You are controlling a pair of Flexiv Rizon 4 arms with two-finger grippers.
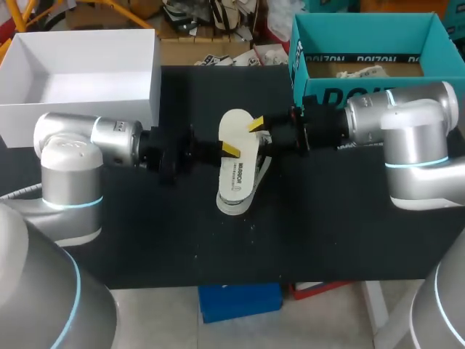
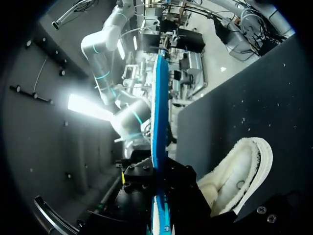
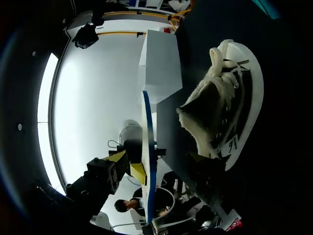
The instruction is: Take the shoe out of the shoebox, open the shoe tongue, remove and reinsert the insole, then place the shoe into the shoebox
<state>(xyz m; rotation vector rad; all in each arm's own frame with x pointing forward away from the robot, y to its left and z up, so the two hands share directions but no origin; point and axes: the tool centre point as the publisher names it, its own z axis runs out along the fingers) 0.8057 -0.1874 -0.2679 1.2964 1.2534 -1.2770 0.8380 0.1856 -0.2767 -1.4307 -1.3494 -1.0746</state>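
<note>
Insole [image 1: 236, 156] is up over the shoe [image 3: 230, 98], which lies on the black table [image 1: 327, 218]; white box [image 1: 80, 80] and teal box [image 1: 363, 43] sit at the back. My left gripper [image 1: 229, 150] and right gripper [image 1: 254, 125] come in level from opposite sides, both pinching the insole.

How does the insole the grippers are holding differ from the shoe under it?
The insole is thin and flat, the shoe bulky with laces. The insole hangs between the left gripper and right gripper; the shoe lies on the table. Both are mostly white.
</note>
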